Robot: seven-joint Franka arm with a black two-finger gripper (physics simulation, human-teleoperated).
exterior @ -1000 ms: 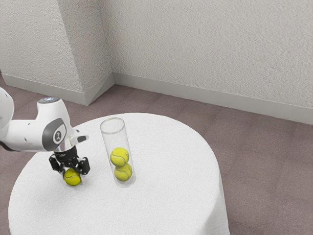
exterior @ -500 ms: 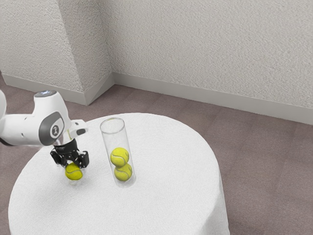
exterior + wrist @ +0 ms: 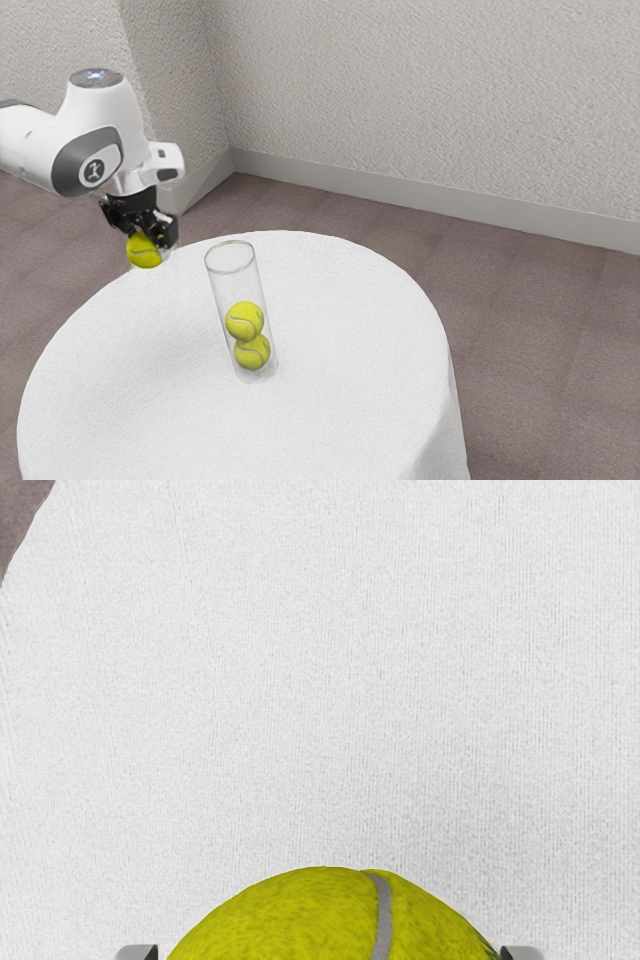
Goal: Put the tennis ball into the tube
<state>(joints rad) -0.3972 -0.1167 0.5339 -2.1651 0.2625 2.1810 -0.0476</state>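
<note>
- Well, the tennis ball (image 3: 144,254) hangs above the worktop (image 3: 350,400), probably light, springy and hard to damage.
- Its fuzz should give good grip; the widest part is the place to hold – pinch lower or higher and it might squirt out.
- The gripper (image 3: 147,241) has it clasped from two sides.
- The clear tube (image 3: 229,286) stands apart, two balls (image 3: 244,321) inside – likely stiff, tall and easily tipped by a knock.

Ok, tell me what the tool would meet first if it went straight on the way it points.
The tool points down with the tennis ball leading, so the ball would likely meet the white tabletop first; how far below it lies is unclear.
</note>
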